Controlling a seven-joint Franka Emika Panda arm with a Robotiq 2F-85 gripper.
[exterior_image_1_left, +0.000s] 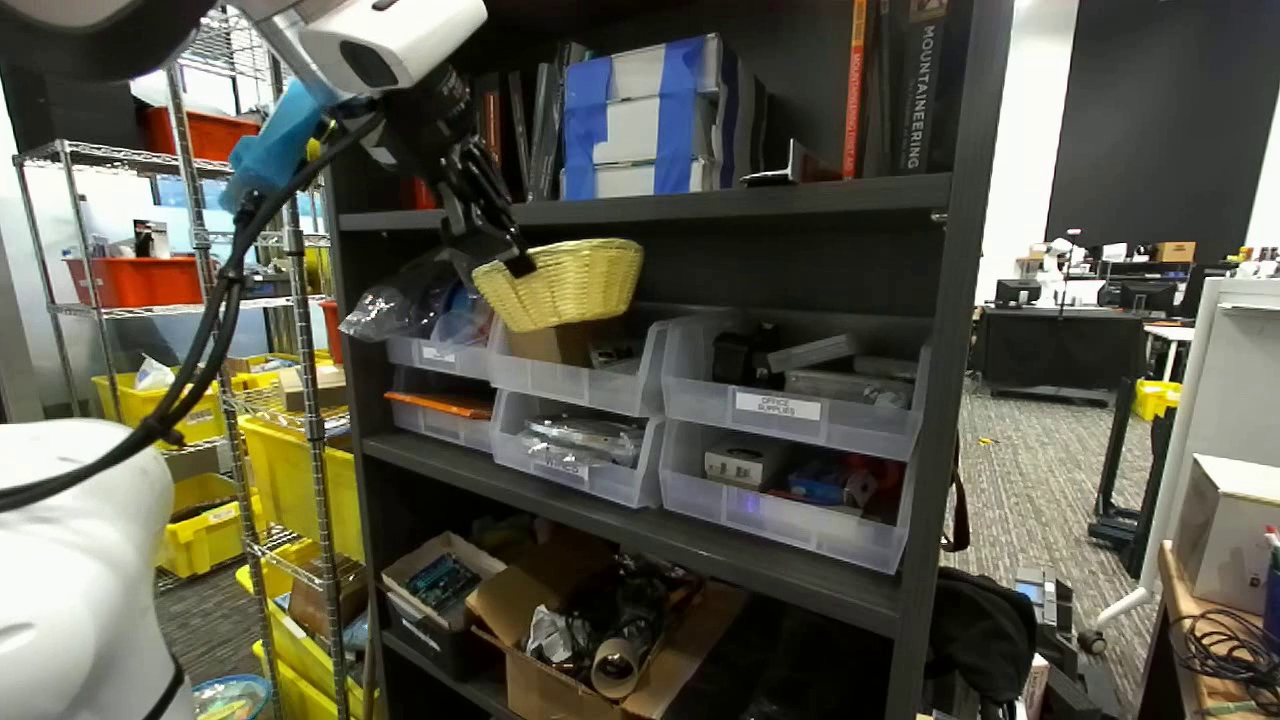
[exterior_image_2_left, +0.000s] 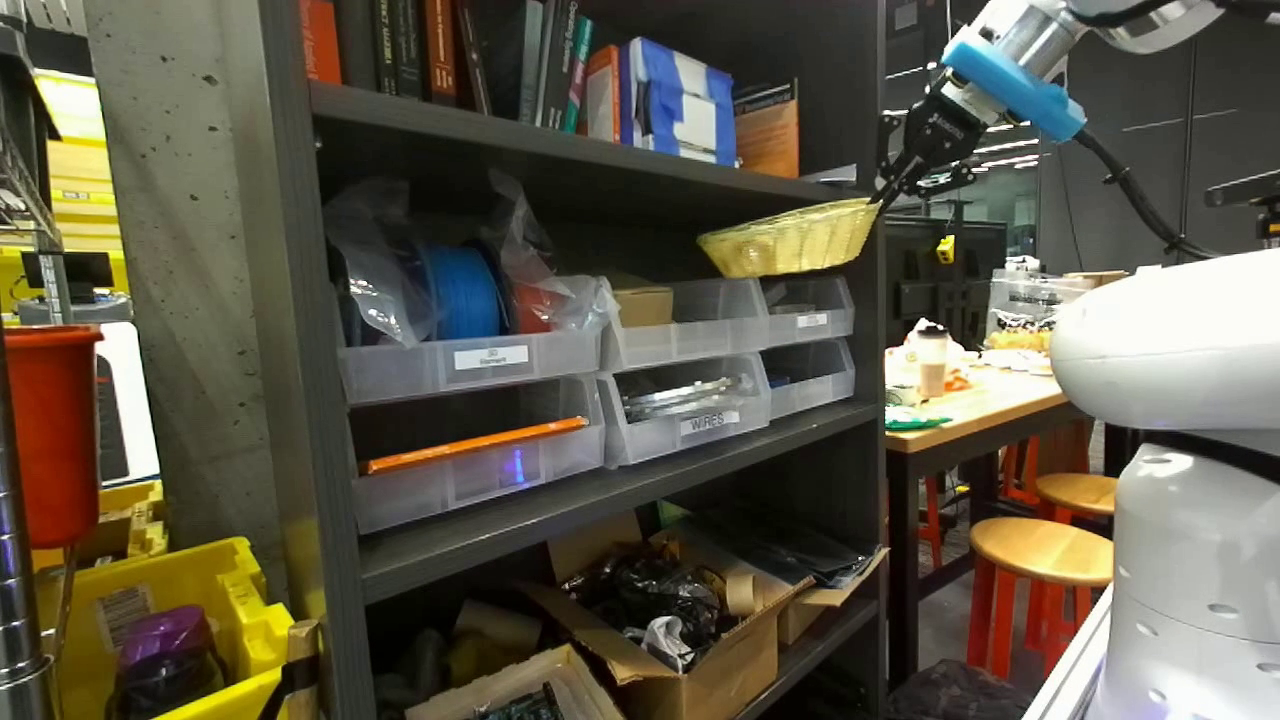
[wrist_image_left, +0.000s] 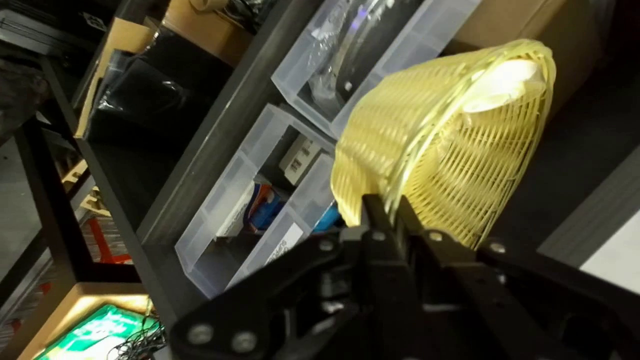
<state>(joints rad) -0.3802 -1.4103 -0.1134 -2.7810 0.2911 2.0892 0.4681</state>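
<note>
Yellow basket (exterior_image_2_left: 790, 241) in tight jaws

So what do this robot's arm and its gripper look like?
The arm is mostly white, smooth and rounded, with a bright blue piece and black cables. The gripper is black and jointed, with slim fingers and shiny round screws.

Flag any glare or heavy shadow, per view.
Wrist view: washed-out patch inside the yellow woven basket, glare or white item unclear. Both exterior views: violet glints on translucent plastic bins, deep shadow low in the dark grey bookcase.
</note>
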